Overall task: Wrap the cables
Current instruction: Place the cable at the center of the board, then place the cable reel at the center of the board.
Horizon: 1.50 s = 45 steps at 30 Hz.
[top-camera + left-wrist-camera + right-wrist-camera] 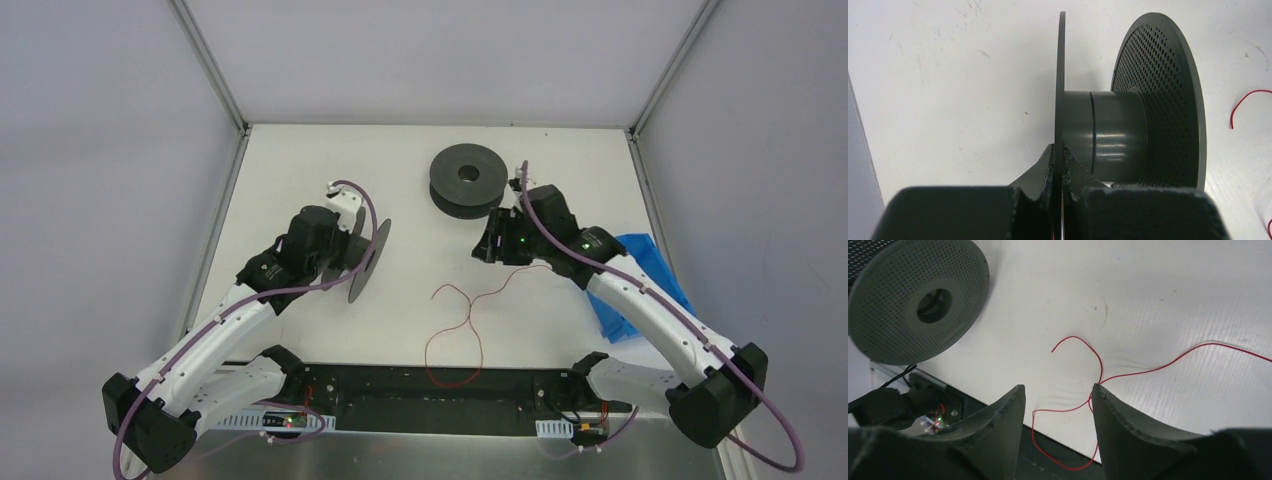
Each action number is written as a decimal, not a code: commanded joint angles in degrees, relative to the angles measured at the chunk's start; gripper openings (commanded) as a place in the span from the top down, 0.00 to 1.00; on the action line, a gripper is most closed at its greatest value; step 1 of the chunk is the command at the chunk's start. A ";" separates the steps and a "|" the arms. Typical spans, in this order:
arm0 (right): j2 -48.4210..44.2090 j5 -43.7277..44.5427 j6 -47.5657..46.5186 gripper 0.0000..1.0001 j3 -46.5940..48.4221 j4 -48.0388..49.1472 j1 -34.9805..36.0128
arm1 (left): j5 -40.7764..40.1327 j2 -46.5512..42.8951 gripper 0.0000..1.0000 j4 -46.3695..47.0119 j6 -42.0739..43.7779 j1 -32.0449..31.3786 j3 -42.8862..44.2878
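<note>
The left gripper [1060, 150] clamped the spool [1113, 135] by its rim; the right gripper [1058, 386], open and empty, would do best pinching the cable [1148, 371] near its end.

This looks like a robotics lab cell: a white table [400, 200] boxed in by plain pale panels [100, 150] on metal frame posts [210, 65], with a left arm [215, 335] and a right arm [650, 305] bolted at its near edge.

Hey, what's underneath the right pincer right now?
Below the open right pincer the thin red cable lies loose and looped on the white table. Its fingers hide part of the loop and the table behind them.
</note>
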 commanded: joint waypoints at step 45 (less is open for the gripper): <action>30.37 34.75 29.22 0.71 -8.72 5.44 26.01 | -11.10 -4.08 1.00 3.53 -4.69 -0.49 0.29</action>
